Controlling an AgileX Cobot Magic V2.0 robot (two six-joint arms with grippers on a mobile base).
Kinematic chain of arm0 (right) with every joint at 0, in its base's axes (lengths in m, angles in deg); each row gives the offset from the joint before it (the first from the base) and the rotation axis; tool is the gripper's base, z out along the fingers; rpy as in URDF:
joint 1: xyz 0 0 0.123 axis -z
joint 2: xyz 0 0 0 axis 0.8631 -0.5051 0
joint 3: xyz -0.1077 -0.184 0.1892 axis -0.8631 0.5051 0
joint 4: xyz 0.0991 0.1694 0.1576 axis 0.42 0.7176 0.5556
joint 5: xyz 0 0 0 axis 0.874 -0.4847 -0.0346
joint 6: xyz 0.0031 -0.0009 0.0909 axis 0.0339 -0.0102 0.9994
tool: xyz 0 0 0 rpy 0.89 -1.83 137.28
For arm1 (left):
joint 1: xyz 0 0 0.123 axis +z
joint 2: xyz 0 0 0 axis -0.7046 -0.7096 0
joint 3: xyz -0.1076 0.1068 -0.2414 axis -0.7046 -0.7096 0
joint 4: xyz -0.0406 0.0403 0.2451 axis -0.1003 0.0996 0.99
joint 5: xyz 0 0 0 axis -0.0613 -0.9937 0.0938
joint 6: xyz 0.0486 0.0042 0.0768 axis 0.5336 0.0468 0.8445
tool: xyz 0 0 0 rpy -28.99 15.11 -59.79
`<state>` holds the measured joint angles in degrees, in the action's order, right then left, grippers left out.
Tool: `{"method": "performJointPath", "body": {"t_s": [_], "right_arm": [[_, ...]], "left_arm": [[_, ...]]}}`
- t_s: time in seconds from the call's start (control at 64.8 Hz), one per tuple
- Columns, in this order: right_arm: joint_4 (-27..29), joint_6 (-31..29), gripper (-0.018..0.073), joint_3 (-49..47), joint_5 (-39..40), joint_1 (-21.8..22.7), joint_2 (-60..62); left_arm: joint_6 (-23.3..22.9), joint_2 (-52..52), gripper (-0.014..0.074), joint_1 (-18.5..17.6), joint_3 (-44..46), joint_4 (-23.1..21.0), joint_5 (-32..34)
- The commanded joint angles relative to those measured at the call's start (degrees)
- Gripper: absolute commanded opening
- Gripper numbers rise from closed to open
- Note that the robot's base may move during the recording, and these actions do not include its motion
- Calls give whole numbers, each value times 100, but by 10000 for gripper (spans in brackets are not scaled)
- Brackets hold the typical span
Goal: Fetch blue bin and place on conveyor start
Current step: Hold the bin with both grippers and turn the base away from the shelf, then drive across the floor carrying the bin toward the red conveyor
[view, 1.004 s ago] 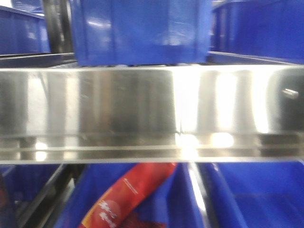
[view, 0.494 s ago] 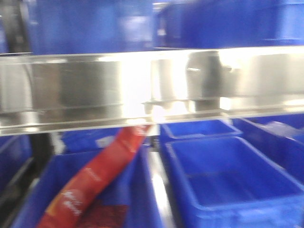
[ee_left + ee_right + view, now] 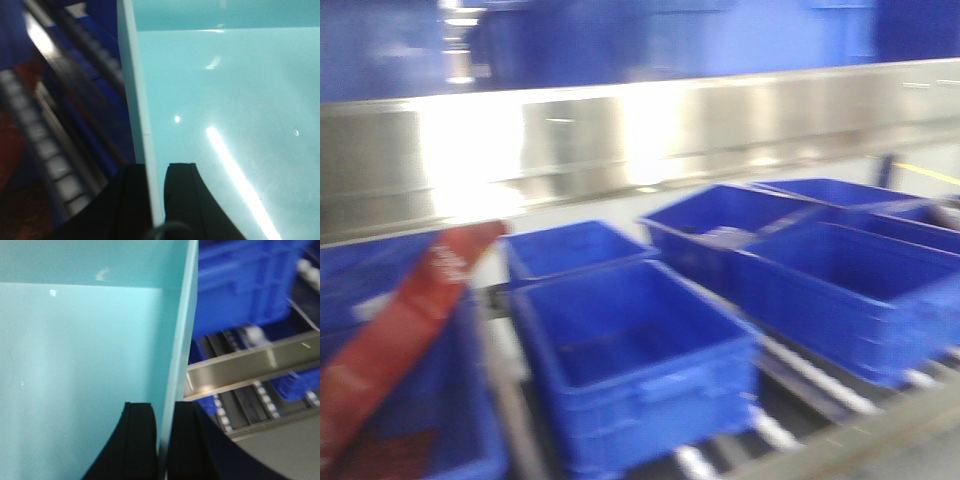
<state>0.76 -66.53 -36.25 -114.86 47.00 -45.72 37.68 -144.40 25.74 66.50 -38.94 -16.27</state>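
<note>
Gripping the pale aqua bin by two opposite walls, both arms hold it between them. The left gripper straddles one thin wall. One black finger lies inside against the smooth interior and the other lies outside. The wall's edge runs straight up between them, so the fingers are clenched on it. Beyond the outer finger a track of grey rollers slants past, with dark blue plastic beside it.

The right gripper pinches the facing wall the same way, its inner finger against the aqua interior and its mate outside. Past that outer finger lie a steel strip and more rollers. Whether the bin rests on anything underneath cannot be told.

The front view is blurred. Several dark blue bins sit on a roller shelf under a broad shiny steel rail. A red packet leans out of the leftmost one.
</note>
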Motion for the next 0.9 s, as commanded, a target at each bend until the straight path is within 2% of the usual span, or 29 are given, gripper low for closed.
{"method": "performJointPath", "body": {"t_s": [0.0, 0.88], "right_arm": [[-315, -124, -153, -68, 159, 60, 76], [-315, -124, -153, -68, 159, 60, 76]], "left_arm": [[70, 75, -111, 7, 48, 124, 180], [70, 75, -111, 7, 48, 168, 180]]}}
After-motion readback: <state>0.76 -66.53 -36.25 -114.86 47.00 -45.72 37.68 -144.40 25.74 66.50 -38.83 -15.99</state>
